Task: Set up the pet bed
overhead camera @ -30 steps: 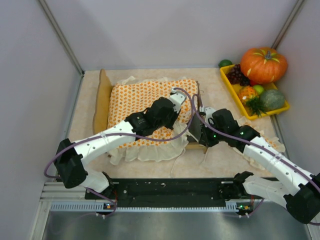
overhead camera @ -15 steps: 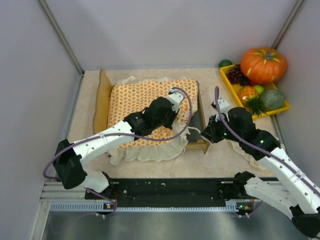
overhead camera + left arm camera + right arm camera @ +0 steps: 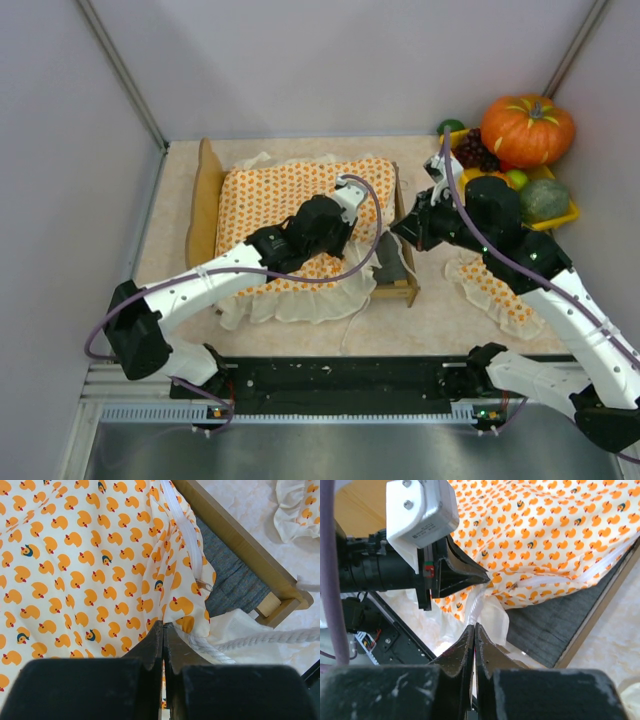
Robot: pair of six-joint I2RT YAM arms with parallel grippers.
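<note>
- One small light-wood pet bed [image 3: 207, 200], rectangular with a tall rounded plywood headboard, sits on the left half of the worktop [image 3: 440, 315]. Its headboard faces the worktop's left edge and its foot rail points toward the middle.
- Most of its frame is covered by a cream ruffled bedspread printed with orange ducks [image 3: 290, 190]. A patch of the dark grey fabric base [image 3: 390, 268] is bare at the near foot corner, where the spread stops short of the rail.
- The left fingers [image 3: 156, 645] are pressed together on the spread's edge near that corner, and they have held that spot through the last second.
- The right fingers [image 3: 465, 645] have just closed fully, apparently on a white cord that runs to the left fingers. That arm has risen from the near foot corner and now hangs over the foot rail, further toward the far edge.
- Its move uncovers a small ruffled pillow in the same duck print [image 3: 495, 290], lying on the worktop right of the bed.
- A yellow tray [image 3: 455, 170] of fruit and an orange pumpkin [image 3: 527, 128] occupy the far right corner.
- Judging by this, the right hand is working the cord at the spread's corner, and the pillow is not yet placed.
</note>
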